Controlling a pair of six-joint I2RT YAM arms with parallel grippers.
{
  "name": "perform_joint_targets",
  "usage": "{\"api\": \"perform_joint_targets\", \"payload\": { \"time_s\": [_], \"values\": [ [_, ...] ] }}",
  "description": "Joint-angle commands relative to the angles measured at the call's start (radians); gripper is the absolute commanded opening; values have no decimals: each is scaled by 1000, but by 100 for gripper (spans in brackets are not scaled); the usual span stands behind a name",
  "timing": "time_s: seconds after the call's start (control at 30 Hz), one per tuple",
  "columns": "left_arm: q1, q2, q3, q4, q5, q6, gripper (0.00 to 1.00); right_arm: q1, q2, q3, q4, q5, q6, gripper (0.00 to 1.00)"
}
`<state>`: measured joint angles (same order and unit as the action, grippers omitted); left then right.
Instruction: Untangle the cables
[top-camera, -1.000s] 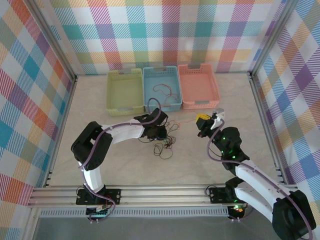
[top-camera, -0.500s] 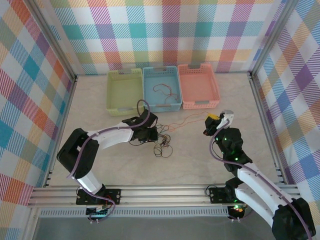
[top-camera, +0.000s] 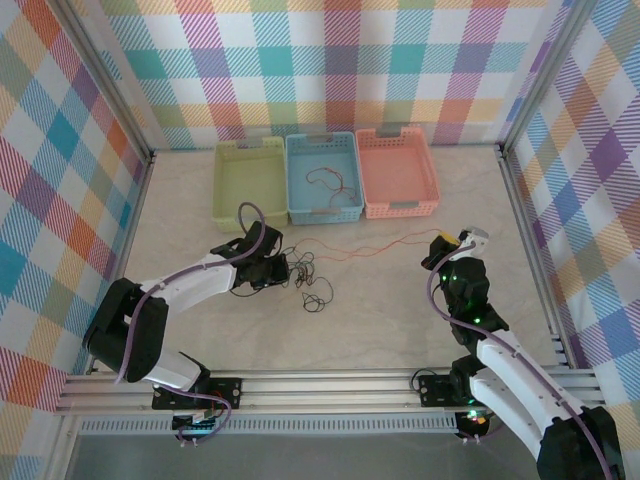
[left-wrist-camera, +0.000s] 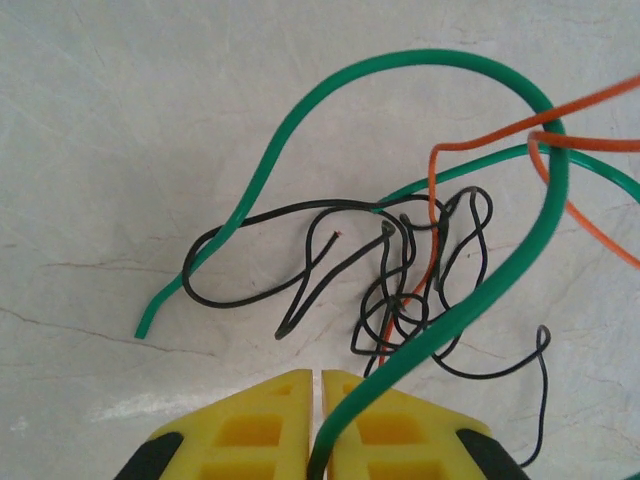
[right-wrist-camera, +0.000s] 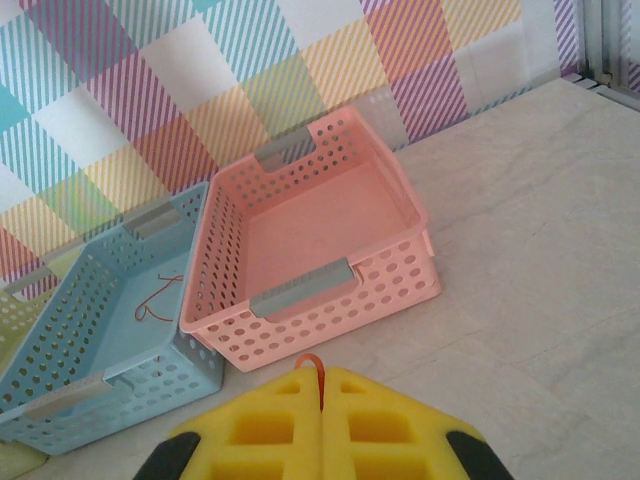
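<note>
1. L gripper (left-wrist-camera: 318, 378) closing on thin green wire (left-wrist-camera: 440, 55), moved left. R gripper (right-wrist-camera: 322, 378), pinched on thin red-orange wire (left-wrist-camera: 433, 195), pulled right.
2. Orange strand got drawn out straight. Thin black curly wire (left-wrist-camera: 290, 208) knot was left mid pale marble-look tabletop (top-camera: 400, 320), so only partly untangled.

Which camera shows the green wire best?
The left wrist camera: the green cable arcs big and clear across it, then runs down between the yellow fingers. From the top camera it is lost in a tiny tangle, too small to pick out.
</note>
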<state>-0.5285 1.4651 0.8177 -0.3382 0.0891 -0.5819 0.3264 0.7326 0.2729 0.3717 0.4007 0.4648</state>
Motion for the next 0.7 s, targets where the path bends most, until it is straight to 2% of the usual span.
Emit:
{"api": "perform_joint_targets", "payload": {
  "time_s": [0.0,0.23,0.67],
  "values": [
    [5,-22,-13,6,25,13,11,-10,3,-6,16,1,20,0],
    [20,-62,-35,-23,-3,23,10,-49,-47,-14,-41,42,59,0],
    [44,-90,-67,-9,-3,15,7,-113,-28,-12,-125,111,167,0]
  ]
}}
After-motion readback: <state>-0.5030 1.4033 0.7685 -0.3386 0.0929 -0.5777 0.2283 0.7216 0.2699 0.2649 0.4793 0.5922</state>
